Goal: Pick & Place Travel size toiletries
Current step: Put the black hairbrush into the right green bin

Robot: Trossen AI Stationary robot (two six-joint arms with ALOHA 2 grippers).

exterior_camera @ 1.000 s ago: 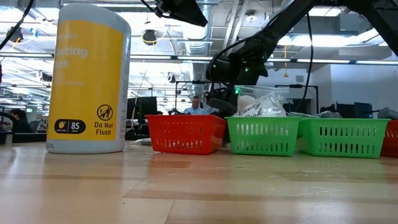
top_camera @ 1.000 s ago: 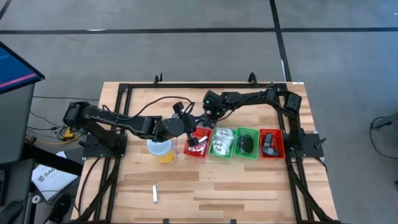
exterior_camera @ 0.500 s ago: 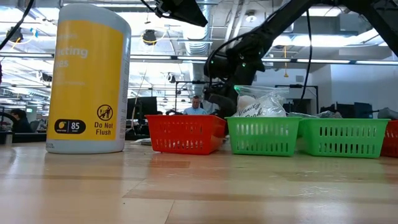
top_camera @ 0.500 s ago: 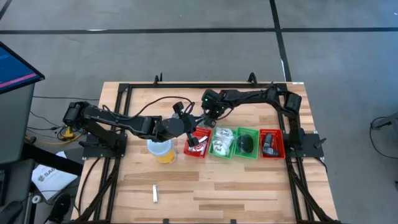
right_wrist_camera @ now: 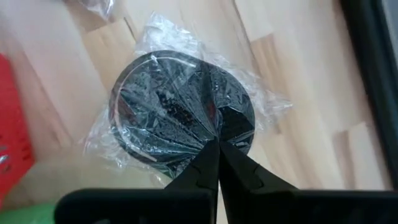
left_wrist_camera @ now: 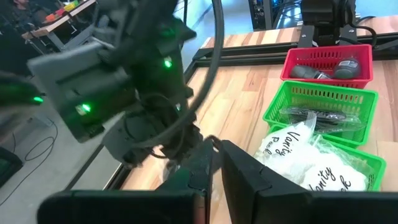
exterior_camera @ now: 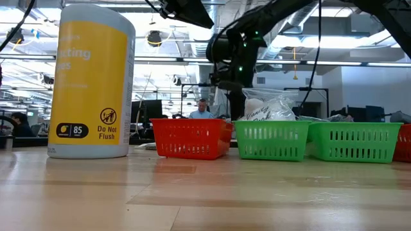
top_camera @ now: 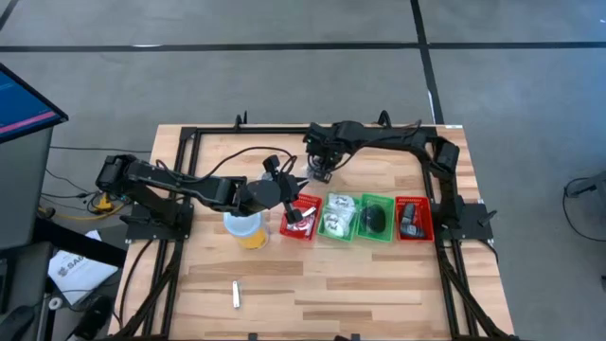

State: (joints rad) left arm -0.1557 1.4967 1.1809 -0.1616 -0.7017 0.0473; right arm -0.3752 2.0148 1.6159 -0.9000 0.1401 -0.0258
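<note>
While the left gripper (top_camera: 287, 189) hung closed over the red bin (top_camera: 301, 219), the right gripper (right_wrist_camera: 214, 144) pinched a disc's (right_wrist_camera: 180, 106) wrapper — lifted; fingers together.

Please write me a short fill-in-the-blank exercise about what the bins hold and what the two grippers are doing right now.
1. The right gripper is shut on the clear wrap of a dark ____.
2. In the high view, the four bins run red, green, green, ____ from left to right.
3. The yellow wipes canister stands beside the ____ bin.
4. The left gripper hangs over the ____ bin next to the canister.

Missing words: disc; red; red; red
</note>
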